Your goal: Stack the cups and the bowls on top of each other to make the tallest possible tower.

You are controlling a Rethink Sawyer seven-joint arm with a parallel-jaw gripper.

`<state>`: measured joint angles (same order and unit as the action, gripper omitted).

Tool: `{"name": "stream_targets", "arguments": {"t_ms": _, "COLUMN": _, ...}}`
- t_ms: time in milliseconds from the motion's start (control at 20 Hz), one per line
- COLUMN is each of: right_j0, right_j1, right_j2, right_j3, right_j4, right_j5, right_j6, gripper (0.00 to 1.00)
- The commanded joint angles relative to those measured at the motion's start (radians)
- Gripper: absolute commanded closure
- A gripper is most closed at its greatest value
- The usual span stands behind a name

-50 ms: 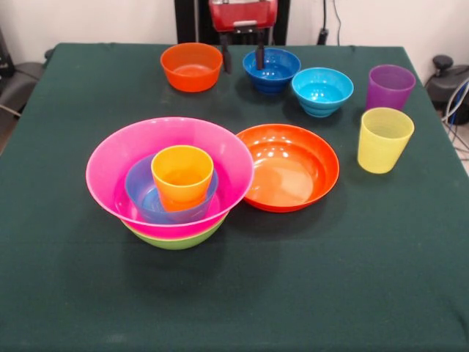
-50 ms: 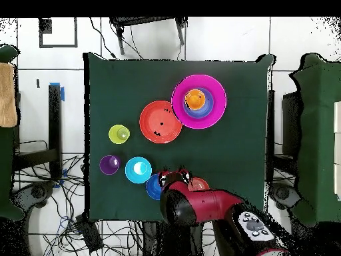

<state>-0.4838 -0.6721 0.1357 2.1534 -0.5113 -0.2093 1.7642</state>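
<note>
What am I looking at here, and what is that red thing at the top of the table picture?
The red thing is the end of a robot arm. Its gripper hangs at the far edge of the table, jaws open, holding nothing.

One picture is taken from across the table, facing the robot. The other looks straight down from above, with the red and black arm at the bottom.

On the green cloth stands a started tower: a lime green bowl, a big pink bowl in it, then a small blue bowl, then an orange cup. Loose around it are a shallow orange bowl, a small orange bowl, a dark blue bowl, a cyan bowl, a purple cup and a yellow cup.
</note>
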Motion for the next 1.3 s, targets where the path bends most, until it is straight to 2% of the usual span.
{"name": "stream_targets", "arguments": {"t_ms": 50, "right_j0": 0.104, "right_j1": 0.083, "right_j2": -0.077, "right_j3": 0.023, "right_j4": -0.02, "right_j5": -0.213, "right_j6": 0.148, "gripper": 0.0}}
{"name": "stream_targets", "arguments": {"t_ms": 250, "right_j0": 0.093, "right_j1": 0.04, "right_j2": -0.06, "right_j3": 0.042, "right_j4": -0.016, "right_j5": -0.204, "right_j6": 0.155, "gripper": 0.0}}
{"name": "stream_targets", "arguments": {"t_ms": 450, "right_j0": 0.089, "right_j1": 0.033, "right_j2": -0.069, "right_j3": 0.057, "right_j4": -0.021, "right_j5": -0.256, "right_j6": 0.161, "gripper": 0.0}}
{"name": "stream_targets", "arguments": {"t_ms": 850, "right_j0": 0.006, "right_j1": -0.042, "right_j2": -0.042, "right_j3": 0.133, "right_j4": -0.097, "right_j5": -0.213, "right_j6": 0.145, "gripper": 0.0}}
{"name": "stream_targets", "arguments": {"t_ms": 900, "right_j0": 0.025, "right_j1": -0.038, "right_j2": -0.047, "right_j3": 0.136, "right_j4": -0.093, "right_j5": -0.22, "right_j6": 0.141, "gripper": 0.0}}
{"name": "stream_targets", "arguments": {"t_ms": 1300, "right_j0": 0.014, "right_j1": -0.039, "right_j2": -0.062, "right_j3": 0.147, "right_j4": -0.12, "right_j5": -0.23, "right_j6": 0.13, "gripper": 0.0}}
